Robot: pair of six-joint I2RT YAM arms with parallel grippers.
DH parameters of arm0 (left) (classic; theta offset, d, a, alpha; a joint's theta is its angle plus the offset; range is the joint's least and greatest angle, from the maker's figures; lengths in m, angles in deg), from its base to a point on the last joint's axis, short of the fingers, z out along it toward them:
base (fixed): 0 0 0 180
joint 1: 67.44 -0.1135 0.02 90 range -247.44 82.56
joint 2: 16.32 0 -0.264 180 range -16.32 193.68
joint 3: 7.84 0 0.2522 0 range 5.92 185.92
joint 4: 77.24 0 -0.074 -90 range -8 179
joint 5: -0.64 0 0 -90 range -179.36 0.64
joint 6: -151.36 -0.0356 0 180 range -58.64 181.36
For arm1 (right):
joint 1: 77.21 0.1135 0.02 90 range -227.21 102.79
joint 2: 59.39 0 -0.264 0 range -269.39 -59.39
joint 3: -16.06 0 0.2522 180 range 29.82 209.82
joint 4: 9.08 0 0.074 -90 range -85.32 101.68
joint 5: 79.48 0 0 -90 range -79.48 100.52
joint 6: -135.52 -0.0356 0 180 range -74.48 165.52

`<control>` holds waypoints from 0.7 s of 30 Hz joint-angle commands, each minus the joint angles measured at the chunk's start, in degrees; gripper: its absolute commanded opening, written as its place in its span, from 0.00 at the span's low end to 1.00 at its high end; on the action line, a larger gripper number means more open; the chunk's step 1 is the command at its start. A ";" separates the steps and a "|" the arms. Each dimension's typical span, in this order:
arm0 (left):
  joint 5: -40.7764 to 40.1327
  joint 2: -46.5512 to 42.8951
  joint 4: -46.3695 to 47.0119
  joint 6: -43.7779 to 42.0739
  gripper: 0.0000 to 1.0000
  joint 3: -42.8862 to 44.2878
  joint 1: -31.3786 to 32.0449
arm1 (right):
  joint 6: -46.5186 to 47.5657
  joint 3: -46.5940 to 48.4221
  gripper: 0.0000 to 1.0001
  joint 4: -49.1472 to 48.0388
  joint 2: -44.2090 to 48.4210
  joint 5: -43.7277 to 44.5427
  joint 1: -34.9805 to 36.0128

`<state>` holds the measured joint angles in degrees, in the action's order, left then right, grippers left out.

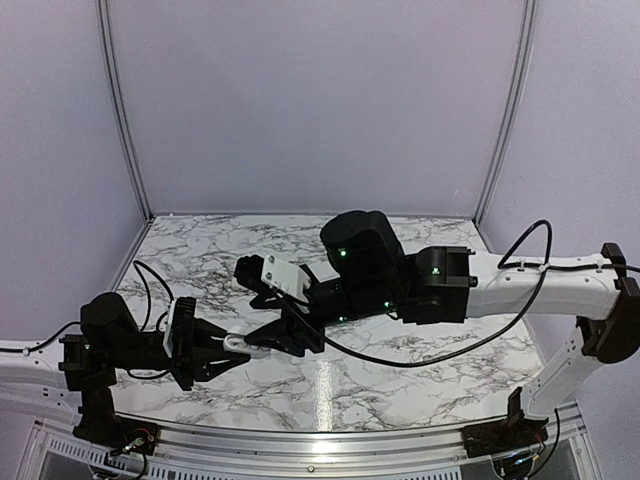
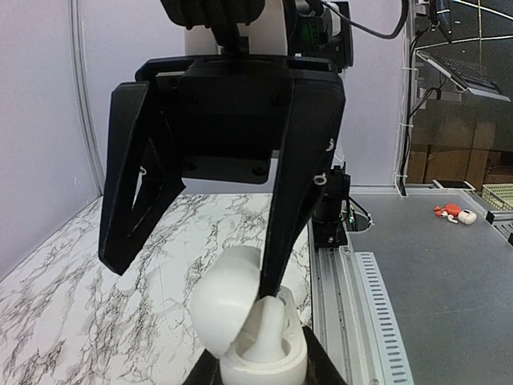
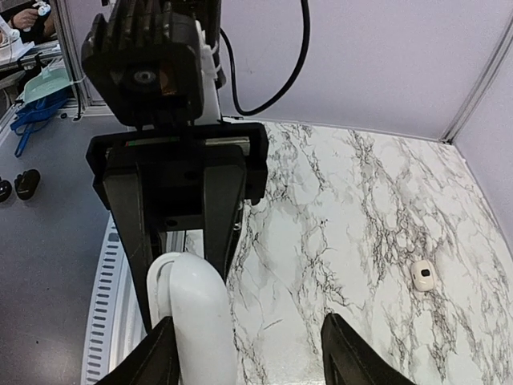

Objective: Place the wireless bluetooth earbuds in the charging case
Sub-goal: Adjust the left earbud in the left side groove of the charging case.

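Left gripper [image 1: 228, 352] clamped the small glossy white pebble-shaped plastic case [image 2: 260, 353], lid [image 2: 220, 309] open, near left, right gripper [image 3: 248, 337] gaped around it, tiny white earbud [image 3: 422, 275] lay apart.

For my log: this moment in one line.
left gripper: jaws shut on open charging case | right gripper: jaws open at case | earbud: on table

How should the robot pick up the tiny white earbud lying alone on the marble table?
Probably from straight above: the tiny white rounded plastic earbud lies low on the marble table, dark spot up, with nothing close beside it. Pinch it across its narrower width.
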<state>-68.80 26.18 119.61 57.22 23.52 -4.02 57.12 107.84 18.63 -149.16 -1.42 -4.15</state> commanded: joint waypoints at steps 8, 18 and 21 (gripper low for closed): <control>-0.69 -0.44 1.72 -0.56 0.00 0.89 -0.31 | -1.59 0.79 0.58 -0.88 1.98 -3.57 -2.39; -5.17 3.31 -1.64 0.71 0.00 3.05 -0.31 | 4.81 5.77 0.44 7.50 2.94 1.25 1.82; -6.35 3.83 -2.71 1.29 0.00 3.59 -0.31 | 6.10 6.92 0.39 11.05 2.64 4.73 3.03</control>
<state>-72.89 29.51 118.10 57.59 24.16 -4.02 60.59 111.16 23.94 -147.63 -1.86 -2.69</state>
